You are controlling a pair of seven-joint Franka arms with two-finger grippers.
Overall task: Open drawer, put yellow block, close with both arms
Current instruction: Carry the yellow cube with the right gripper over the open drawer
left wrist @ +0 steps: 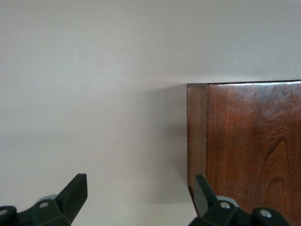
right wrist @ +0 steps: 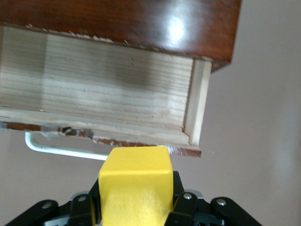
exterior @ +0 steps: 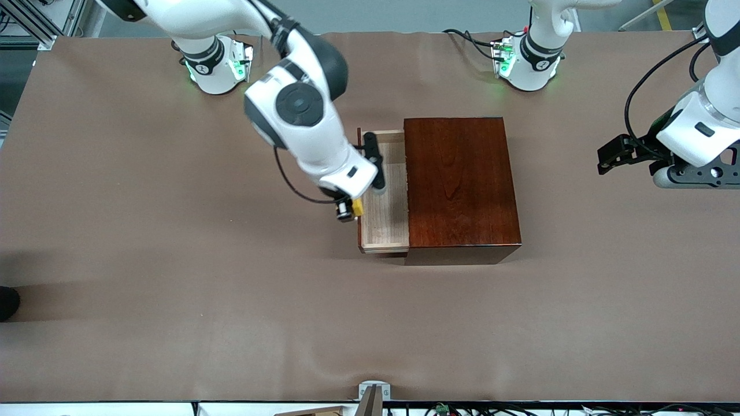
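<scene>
My right gripper [right wrist: 134, 207] is clamped on the yellow block [right wrist: 135, 183], held over the open drawer's [right wrist: 103, 94] front edge. My left gripper [left wrist: 138, 197] waits open beside the box [left wrist: 254, 146].

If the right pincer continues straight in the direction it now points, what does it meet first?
Probably the drawer. The right pincer, shut on the yellow block, points down about at the drawer's front edge above the white handle, so it may meet that edge or the tray floor first; depth is unclear.
</scene>
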